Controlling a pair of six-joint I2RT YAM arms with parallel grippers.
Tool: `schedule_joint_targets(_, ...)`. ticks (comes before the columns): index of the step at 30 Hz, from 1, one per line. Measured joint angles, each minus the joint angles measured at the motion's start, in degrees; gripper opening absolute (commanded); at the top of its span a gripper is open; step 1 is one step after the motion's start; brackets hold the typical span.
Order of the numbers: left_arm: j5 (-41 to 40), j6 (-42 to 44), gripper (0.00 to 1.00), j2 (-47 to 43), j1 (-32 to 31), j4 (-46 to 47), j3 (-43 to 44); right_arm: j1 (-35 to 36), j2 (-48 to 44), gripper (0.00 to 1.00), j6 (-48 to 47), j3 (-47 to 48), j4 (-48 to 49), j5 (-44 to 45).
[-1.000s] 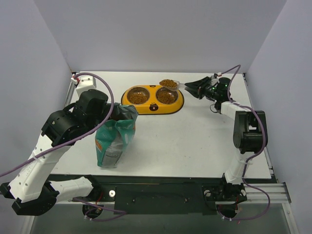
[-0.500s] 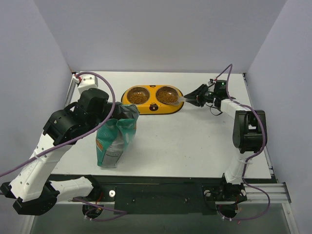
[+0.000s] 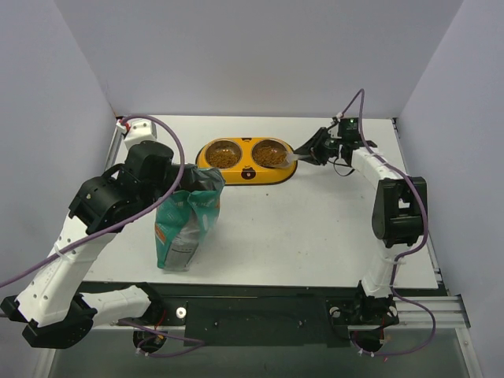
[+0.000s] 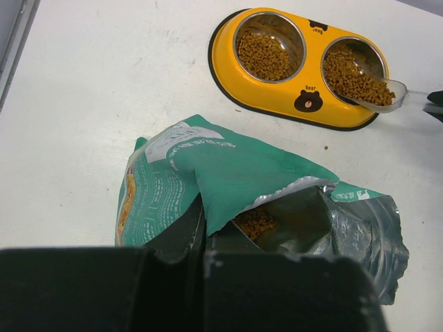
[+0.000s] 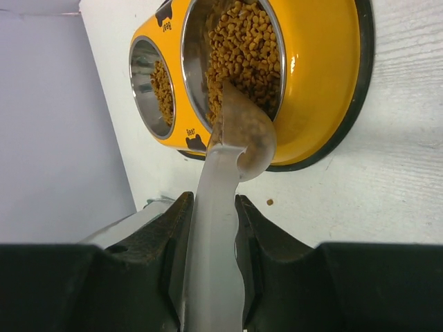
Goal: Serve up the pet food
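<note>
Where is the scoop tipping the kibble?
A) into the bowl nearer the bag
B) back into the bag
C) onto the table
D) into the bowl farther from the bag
D: the clear scoop, full of kibble, leans over the rim of the feeder's bowl farther from the bag.

Brown kibble (image 4: 263, 57) in both feeder bowls (image 4: 280, 19)

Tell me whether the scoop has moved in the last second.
Yes. The scoop dropped from above the far rim of the feeder to its right end.
</note>
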Motion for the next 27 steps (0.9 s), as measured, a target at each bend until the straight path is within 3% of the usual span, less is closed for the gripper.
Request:
schedule_joint_targets(14,1.2,-1.5,0.00,-1.2,1.0,2.2,-1.9,9.3,4.5,0.00,-17.7,26.3,-31.3,21.5)
schedule_joint_targets(27,2.3,-5.6,0.00,-3.3,1.1,2.9,-3.7,15.4,10.3,0.00,-24.3,42.9,-43.1,33.2)
